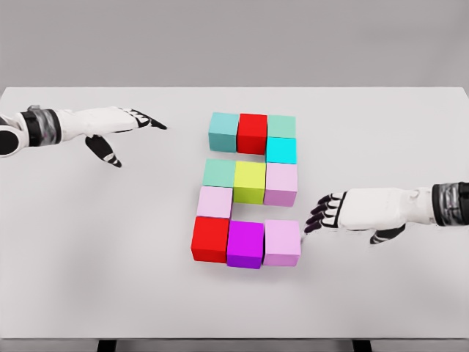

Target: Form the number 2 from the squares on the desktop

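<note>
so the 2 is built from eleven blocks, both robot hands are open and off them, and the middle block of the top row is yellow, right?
Not quite: the head view shows the top row's middle block is the red block; the yellow-green block sits in the middle row. The left robot hand and right robot hand are open, holding nothing.

Blocks: eleven on the table, centre, edges touching.
Rows: three far, three middle, three near.
Links: one far-right, one near-left.
Left hand: far left, well apart.
Right hand: just right of near row.
</note>
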